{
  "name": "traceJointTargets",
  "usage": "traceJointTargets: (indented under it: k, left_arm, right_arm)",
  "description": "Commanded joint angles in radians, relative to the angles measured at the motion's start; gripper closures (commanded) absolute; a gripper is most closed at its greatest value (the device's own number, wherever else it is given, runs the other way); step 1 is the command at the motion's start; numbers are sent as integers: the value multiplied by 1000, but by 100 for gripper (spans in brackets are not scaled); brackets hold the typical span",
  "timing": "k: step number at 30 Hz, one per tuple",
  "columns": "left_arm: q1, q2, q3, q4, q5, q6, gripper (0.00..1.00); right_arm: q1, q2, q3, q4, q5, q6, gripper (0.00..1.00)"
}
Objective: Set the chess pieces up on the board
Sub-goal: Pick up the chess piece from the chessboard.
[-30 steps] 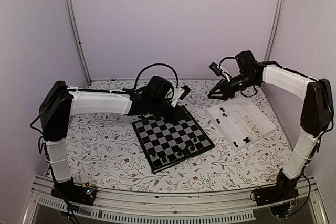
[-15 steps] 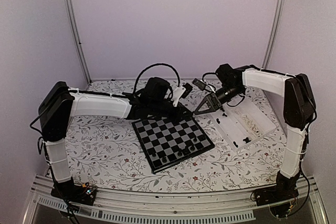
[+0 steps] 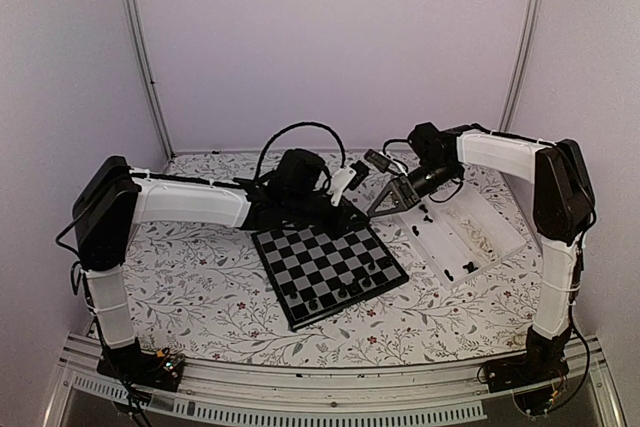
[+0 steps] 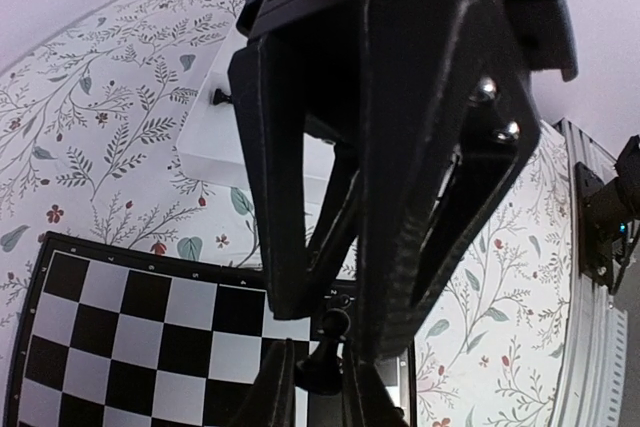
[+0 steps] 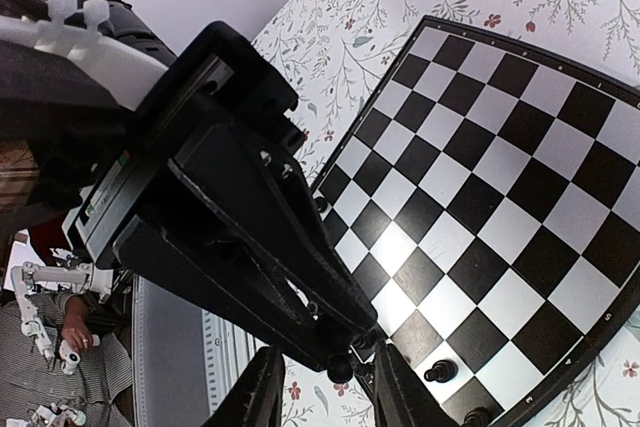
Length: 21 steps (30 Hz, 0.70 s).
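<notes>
Jaws of our left gripper (image 4: 318,365) pinch a black piece (image 4: 325,342) at the far right corner of the board (image 3: 310,257). Our right gripper (image 5: 328,362) straddles it, jaws parted; we see more pieces (image 3: 341,292) along the near right edge.

High rear overview; both wrist close-ups over the board (image 3: 320,257).

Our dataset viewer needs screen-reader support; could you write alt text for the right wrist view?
The left end effector pinches a small black chess piece at its tips, between the open fingers of the right end effector. Beside them lies the board, with two black pieces near its lower edge.
</notes>
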Motion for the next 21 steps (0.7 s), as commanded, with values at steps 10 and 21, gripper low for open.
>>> traceJointTargets:
  k: [10,21]
  left_arm:
    - [-26,-35,-3,32,-37,18,91]
    - [-29,-47,-19,53,-91,18,91]
  right_arm:
    - [-1,38,11,-19,-43,5,72]
    - [-1,36,-7,0,-21,28,69]
